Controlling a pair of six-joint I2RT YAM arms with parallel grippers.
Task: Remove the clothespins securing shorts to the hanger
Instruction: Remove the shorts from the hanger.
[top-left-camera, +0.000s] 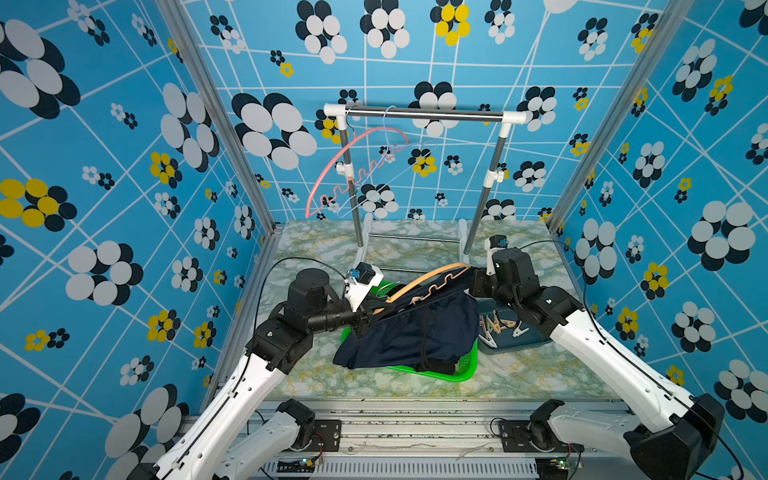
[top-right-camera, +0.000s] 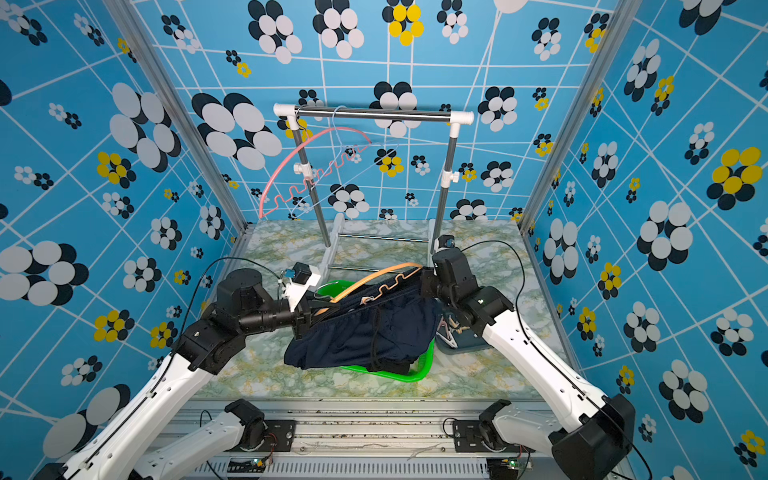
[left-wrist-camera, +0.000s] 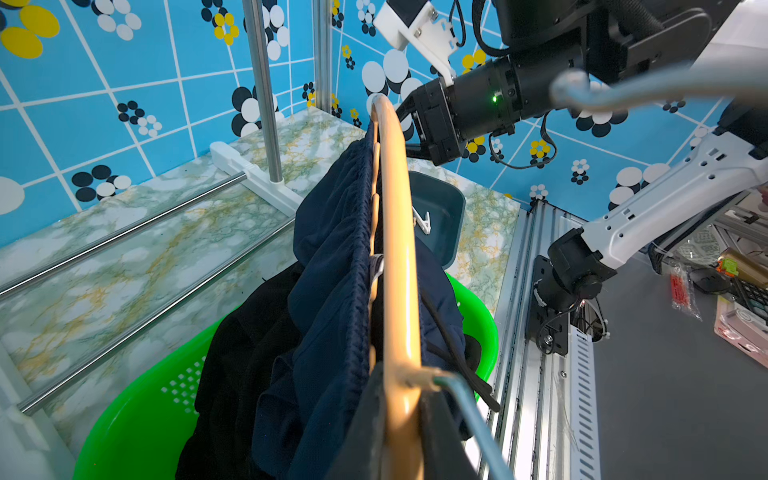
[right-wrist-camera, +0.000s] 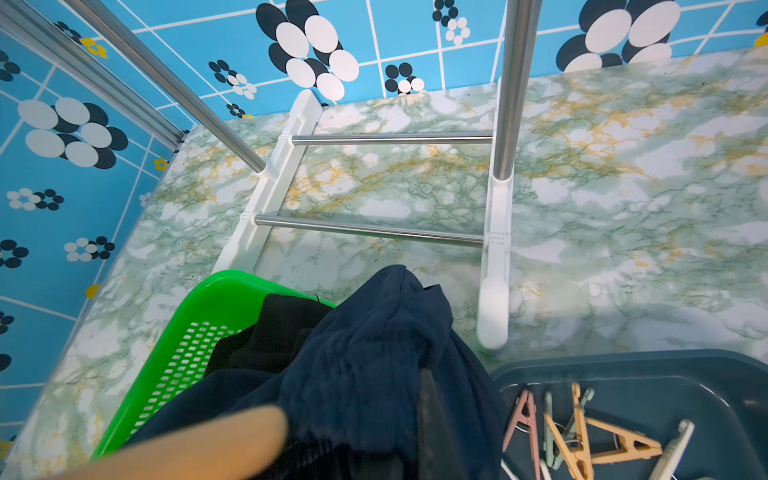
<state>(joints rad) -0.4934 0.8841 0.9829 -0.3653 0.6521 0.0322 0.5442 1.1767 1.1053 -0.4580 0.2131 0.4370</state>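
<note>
Tan hanger (top-left-camera: 432, 275) spans left-right; navy shorts (top-left-camera: 415, 332) draped along it.

Bright, even light — edges bowed (nearest hanger (right-wrist-camera: 199, 444) blurred).

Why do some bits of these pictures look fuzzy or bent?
Right wrist view: the tan hanger, close to the lens, is blurred while the clothespins look sharp. Left wrist view: a grey curved bar near the lens is smeared. In both top views, the wide lens bows the straight wall grid.
</note>
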